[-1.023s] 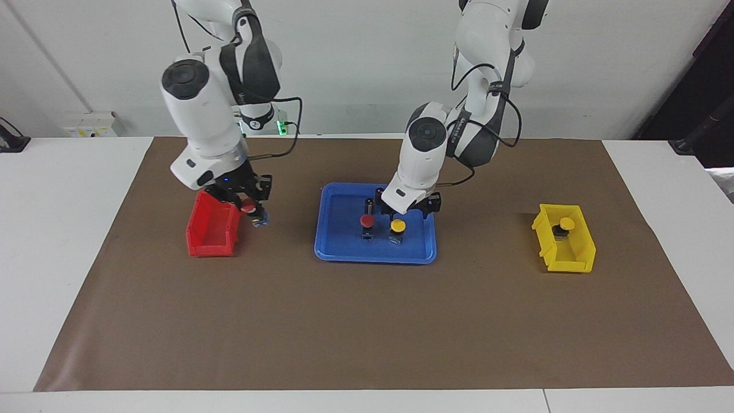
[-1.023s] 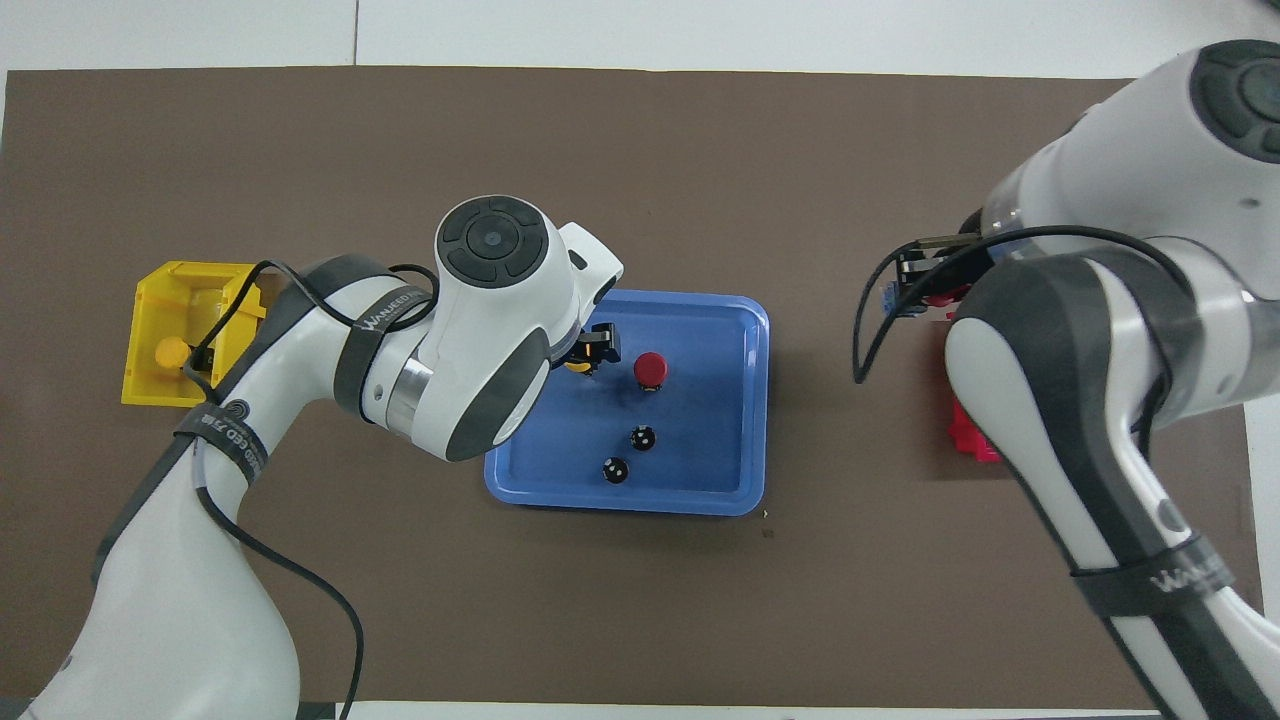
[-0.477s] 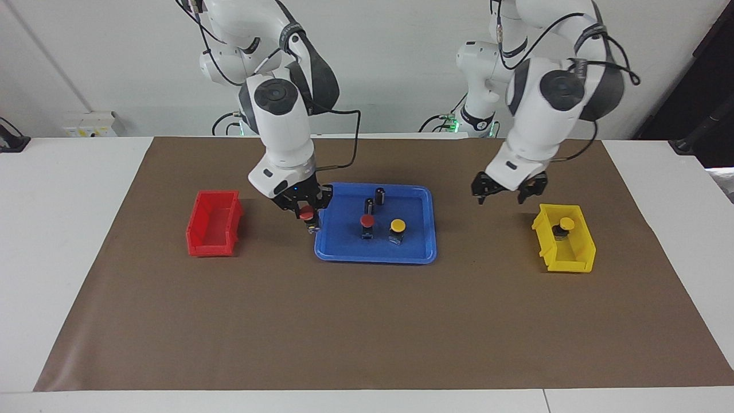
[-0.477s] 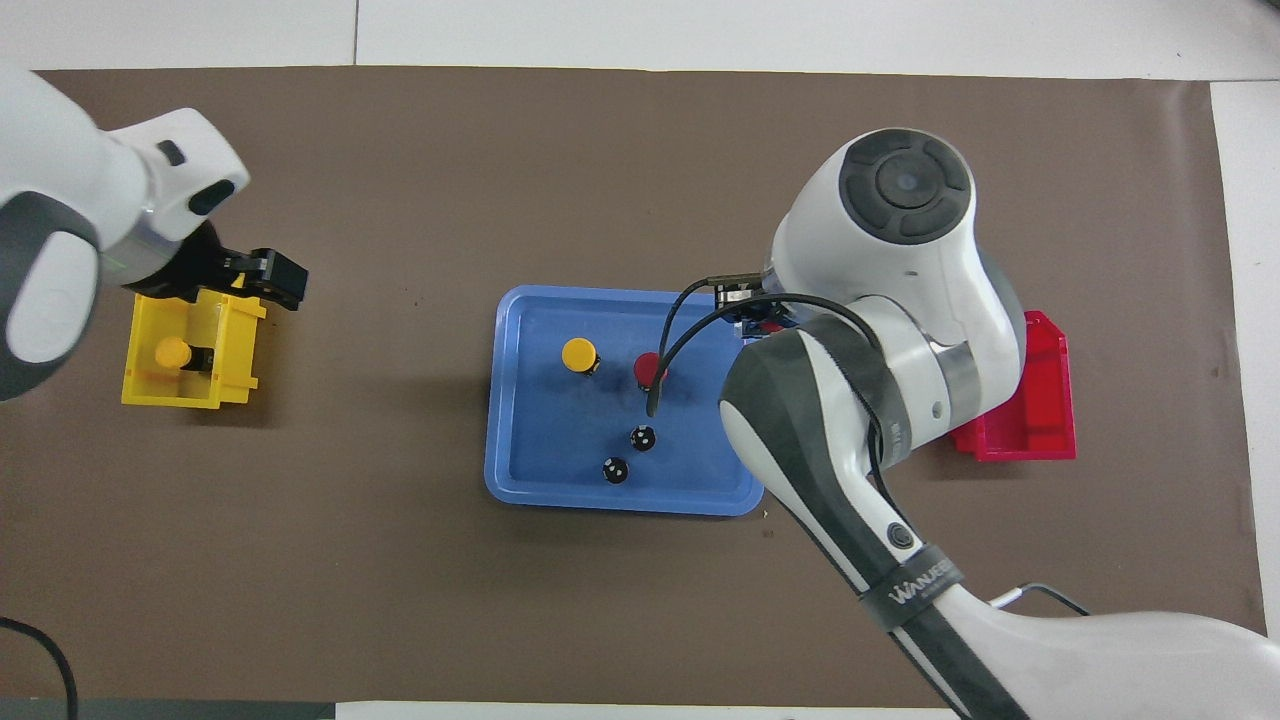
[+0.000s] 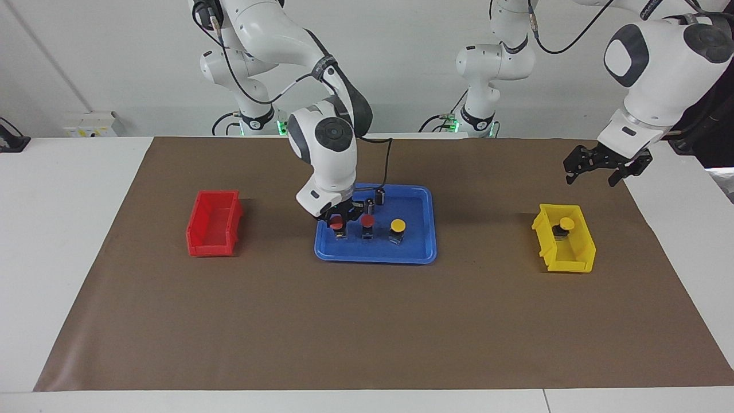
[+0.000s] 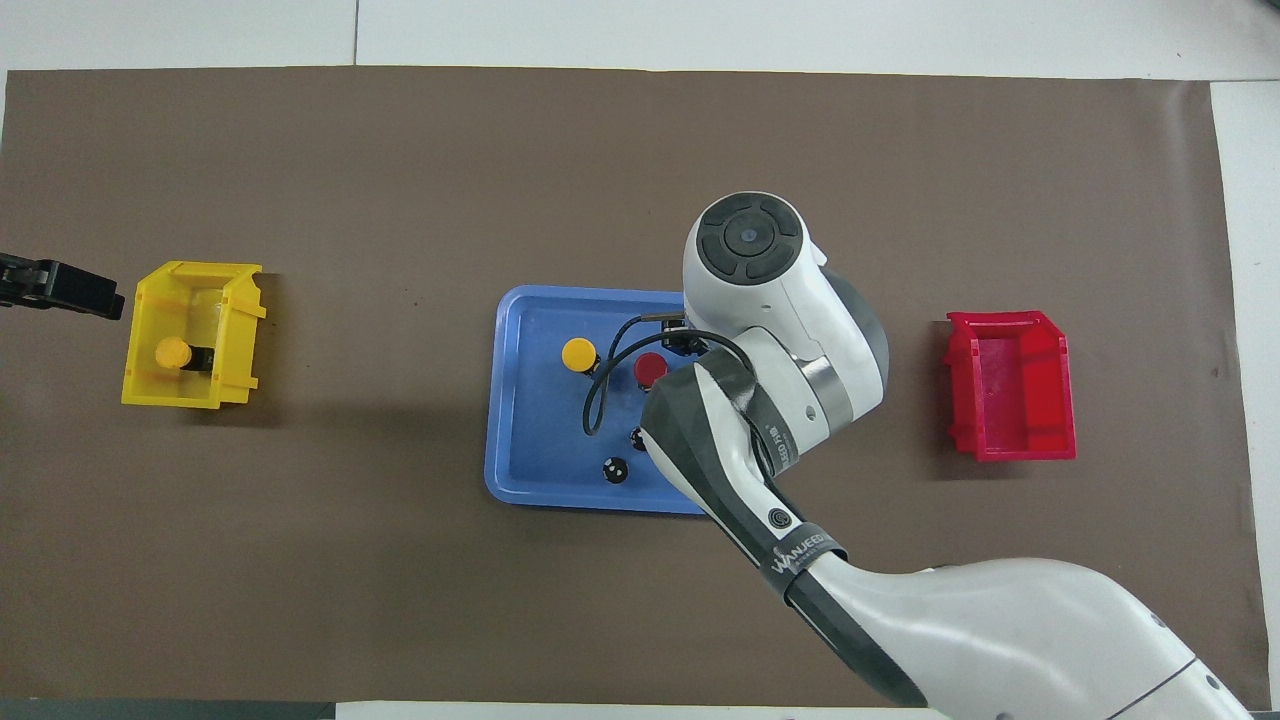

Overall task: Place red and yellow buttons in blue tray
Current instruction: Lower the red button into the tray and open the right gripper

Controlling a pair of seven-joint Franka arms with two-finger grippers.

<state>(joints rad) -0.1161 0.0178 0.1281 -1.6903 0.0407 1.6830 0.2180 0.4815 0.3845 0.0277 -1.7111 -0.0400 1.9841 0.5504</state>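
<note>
The blue tray (image 5: 413, 252) (image 6: 520, 400) lies mid-table. In it stand a red button (image 5: 367, 221) (image 6: 650, 369) and a yellow button (image 5: 397, 225) (image 6: 579, 354). My right gripper (image 5: 337, 219) is low inside the tray at the end toward the right arm, shut on a second red button (image 5: 336, 225). The arm hides both in the overhead view. Another yellow button (image 5: 566, 222) (image 6: 172, 352) sits in the yellow bin (image 5: 573, 261) (image 6: 235, 340). My left gripper (image 5: 590, 179) hangs open and empty in the air, above the mat near that bin.
Two dark capless cylinders (image 5: 379, 195) (image 6: 614, 469) stand in the tray nearer the robots than the buttons. An empty red bin (image 5: 212, 226) (image 6: 1010, 385) sits toward the right arm's end. A brown mat (image 5: 367, 332) covers the table.
My right gripper carried the red button from beside the red bin into the tray and came down. My left gripper left the yellow button in the tray, rose and swung out past the yellow bin.
</note>
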